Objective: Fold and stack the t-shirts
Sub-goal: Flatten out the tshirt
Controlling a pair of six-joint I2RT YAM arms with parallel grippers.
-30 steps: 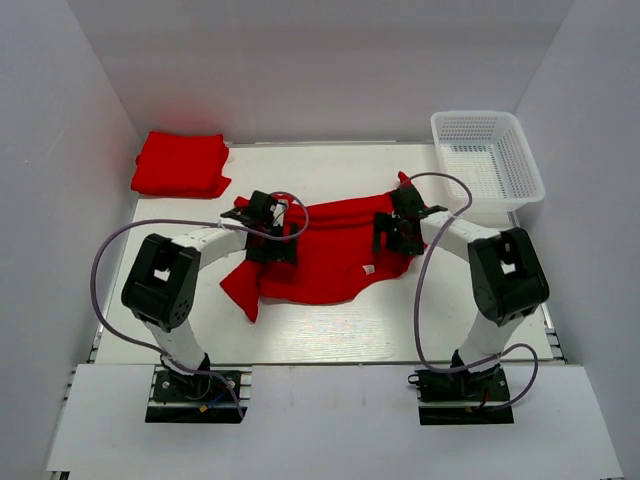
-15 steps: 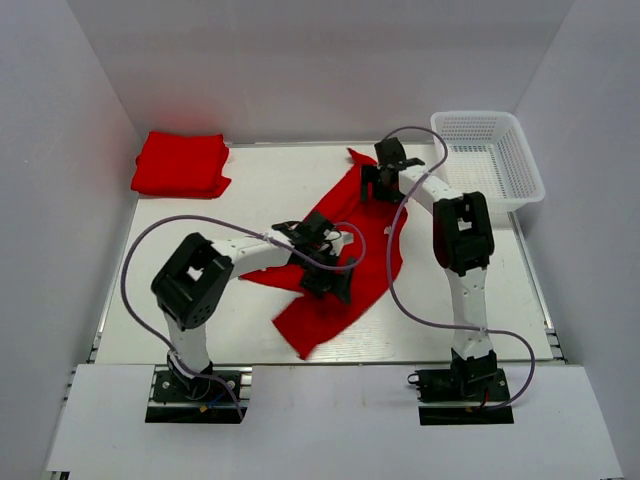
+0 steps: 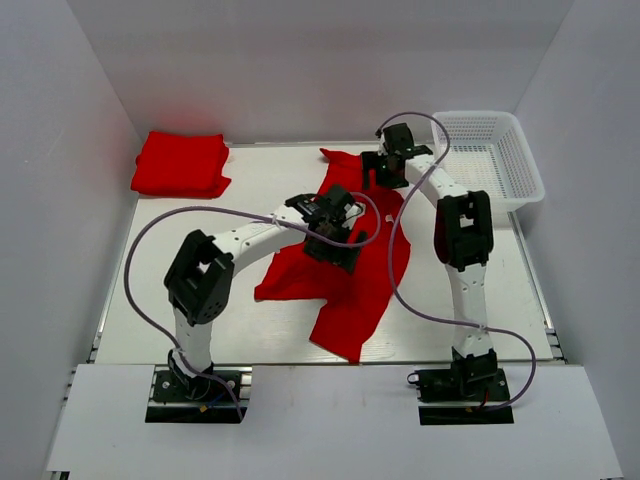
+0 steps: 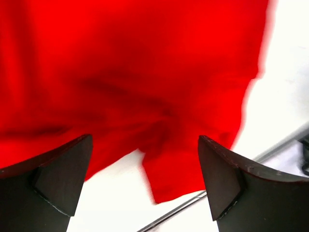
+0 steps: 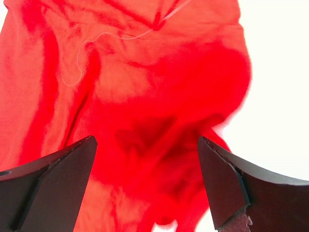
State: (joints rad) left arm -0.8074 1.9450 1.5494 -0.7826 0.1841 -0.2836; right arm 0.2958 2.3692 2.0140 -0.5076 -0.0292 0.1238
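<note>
One loose shirt (image 3: 360, 290) lies rumpled on a slant across the middle of the counter (image 3: 280, 190), with a folded pile (image 3: 180, 163) of finished ones in the far left corner. It looks like the laying-out step: the next move calls for catching two edges and pulling the cloth flat. Left pincer (image 3: 338, 240) hangs over the shirt's middle, right pincer (image 3: 385, 172) over its far end near the basket (image 3: 490, 160); both stand apart, holding nothing

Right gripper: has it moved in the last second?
Yes. The right gripper has swung toward the back wall, ending just left of the white mesh basket.
</note>
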